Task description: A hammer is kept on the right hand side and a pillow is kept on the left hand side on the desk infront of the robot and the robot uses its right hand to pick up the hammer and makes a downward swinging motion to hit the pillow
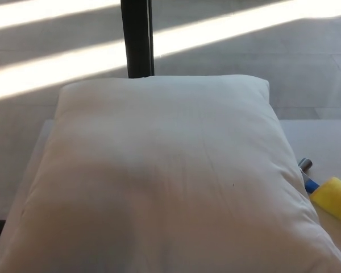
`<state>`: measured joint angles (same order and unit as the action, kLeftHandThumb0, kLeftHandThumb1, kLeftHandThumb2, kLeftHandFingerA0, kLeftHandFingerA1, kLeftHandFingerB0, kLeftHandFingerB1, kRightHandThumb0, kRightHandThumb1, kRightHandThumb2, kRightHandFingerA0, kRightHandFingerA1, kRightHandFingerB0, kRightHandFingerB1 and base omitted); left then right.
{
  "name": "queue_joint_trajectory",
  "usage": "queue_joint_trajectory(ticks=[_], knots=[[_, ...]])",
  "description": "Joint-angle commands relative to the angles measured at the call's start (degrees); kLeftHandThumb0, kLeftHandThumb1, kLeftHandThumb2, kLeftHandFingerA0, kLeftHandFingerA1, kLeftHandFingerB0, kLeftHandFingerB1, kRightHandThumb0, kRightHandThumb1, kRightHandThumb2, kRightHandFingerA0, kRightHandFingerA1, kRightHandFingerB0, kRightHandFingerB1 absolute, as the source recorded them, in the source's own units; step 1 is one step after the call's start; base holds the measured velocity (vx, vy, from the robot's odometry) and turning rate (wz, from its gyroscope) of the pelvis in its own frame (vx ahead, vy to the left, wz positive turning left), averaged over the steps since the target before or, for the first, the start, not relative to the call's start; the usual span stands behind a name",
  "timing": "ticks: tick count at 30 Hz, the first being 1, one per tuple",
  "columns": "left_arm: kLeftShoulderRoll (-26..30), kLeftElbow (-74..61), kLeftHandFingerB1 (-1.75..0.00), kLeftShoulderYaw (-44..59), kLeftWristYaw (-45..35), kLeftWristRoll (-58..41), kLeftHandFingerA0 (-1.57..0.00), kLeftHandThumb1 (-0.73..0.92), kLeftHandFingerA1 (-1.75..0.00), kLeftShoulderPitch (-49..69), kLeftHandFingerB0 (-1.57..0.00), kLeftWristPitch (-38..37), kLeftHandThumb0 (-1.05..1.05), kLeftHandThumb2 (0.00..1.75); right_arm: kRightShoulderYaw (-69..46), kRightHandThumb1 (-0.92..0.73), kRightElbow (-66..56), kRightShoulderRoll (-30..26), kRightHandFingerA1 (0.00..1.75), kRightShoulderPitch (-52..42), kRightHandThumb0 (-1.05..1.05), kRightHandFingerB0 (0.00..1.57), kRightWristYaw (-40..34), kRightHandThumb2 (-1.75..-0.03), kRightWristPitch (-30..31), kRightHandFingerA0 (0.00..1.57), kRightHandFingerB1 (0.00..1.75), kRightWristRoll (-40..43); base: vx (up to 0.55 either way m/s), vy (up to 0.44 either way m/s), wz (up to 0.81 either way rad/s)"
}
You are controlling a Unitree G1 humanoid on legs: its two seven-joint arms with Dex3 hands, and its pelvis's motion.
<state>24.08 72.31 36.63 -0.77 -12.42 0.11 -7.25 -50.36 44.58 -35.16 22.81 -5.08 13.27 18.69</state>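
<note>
Neither robot hand shows; hammer lies untouched beside pillow.

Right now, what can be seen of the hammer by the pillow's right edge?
Only part of the hammer shows, lying on the pale desk at the picture's right edge. A small grey metallic end points up-left, then a short blue section, then a chunky yellow part that runs out of frame. It lies slanted, close against the white pillow, whose bulging side hides some of it; whether they touch cannot be told. No hand is on it or anywhere in view.
</note>
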Motion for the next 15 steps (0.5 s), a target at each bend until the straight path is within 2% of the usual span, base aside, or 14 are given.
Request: queue_joint_trajectory(ticks=[1,2,3,5,6,7,10,13,14,15], knots=[[1.1,0.4,-0.52,2.1,-1.7,-4.0,-0.71,0.58,-0.56,-2.1,-0.68,-1.0,-0.61,0.57,8.2,-0.70,-11.6,-0.6,0.07,0.7,-0.93,0.02,4.8,-1.02,-3.8,0.00,0.05,-1.4,0.00,0.000,0.00],[1.2,-0.1,-0.52,2.1,-1.9,-4.2,-0.71,0.58,-0.56,-2.6,-0.68,-0.7,-0.61,0.58,9.8,-0.80,-13.1,-0.5,0.01,0.7,-0.75,0.00,6.5,-0.67,-4.5,0.00,0.18,-1.4,0.00,0.000,0.00],[1.2,-0.4,-0.49,2.0,-2.7,-4.3,-0.65,0.59,-0.55,-2.7,-0.61,-0.6,-0.63,0.58,11.3,-0.71,-14.8,-0.6,0.07,0.0,-0.94,0.00,8.8,-0.98,-5.1,0.00,0.00,-1.3,0.00,0.000,0.00],[1.4,-0.6,-0.51,1.2,-2.8,-3.7,-0.71,0.59,-0.54,-4.0,-0.68,-0.2,-0.64,0.58,15.2,-0.63,-19.5,-0.5,0.10,-0.5,-0.88,0.05,9.8,-0.96,-4.4,0.00,0.09,-2.3,0.00,0.000,0.00],[1.5,-0.8,-0.48,0.5,-3.8,-3.3,-0.71,0.60,-0.52,-4.7,-0.66,-0.2,-0.62,0.59,19.6,-0.61,-21.5,-0.6,0.12,-0.7,-0.88,0.10,10.2,-0.98,-6.2,0.02,0.16,-5.5,0.00,0.000,0.00],[1.4,-1.3,-0.48,0.2,-4.0,-3.3,-0.72,0.60,-0.51,-4.9,-0.67,-0.3,-0.62,0.59,21.7,-0.63,-22.2,-0.8,0.06,-0.9,-0.95,0.11,10.4,-0.99,-6.7,0.00,0.12,-6.9,0.00,0.000,0.00],[1.0,-1.8,-0.47,0.0,-4.2,-3.4,-0.73,0.59,-0.52,-5.2,-0.65,-0.7,-0.64,0.59,27.2,-0.61,-24.5,-1.5,0.05,-1.6,-0.97,0.12,9.9,-1.00,-8.1,0.00,0.13,-10.6,0.00,0.000,0.00],[0.7,-2.5,-0.48,0.6,-4.2,-4.4,-0.71,0.60,-0.53,-5.2,-0.63,-0.5,-0.62,0.58,34.9,-0.64,-24.8,-2.9,0.03,-1.4,-1.03,0.10,9.8,-1.02,-8.8,0.00,0.04,-16.3,0.00,0.000,0.00],[0.6,-2.5,-0.47,0.9,-4.5,-4.7,-0.71,0.60,-0.53,-4.6,-0.63,-0.6,-0.62,0.58,40.2,-0.60,-24.8,-4.6,0.07,-1.0,-1.03,0.00,11.7,-1.06,-7.9,0.00,0.00,-20.2,0.00,0.000,0.00],[0.6,-2.7,-0.48,0.6,-4.3,-4.4,-0.71,0.61,-0.54,-4.4,-0.66,-0.6,-0.62,0.59,42.6,-0.60,-25.2,-5.5,0.08,-1.0,-1.03,0.00,13.2,-1.06,-6.8,0.00,0.00,-21.2,0.00,0.000,0.00]])
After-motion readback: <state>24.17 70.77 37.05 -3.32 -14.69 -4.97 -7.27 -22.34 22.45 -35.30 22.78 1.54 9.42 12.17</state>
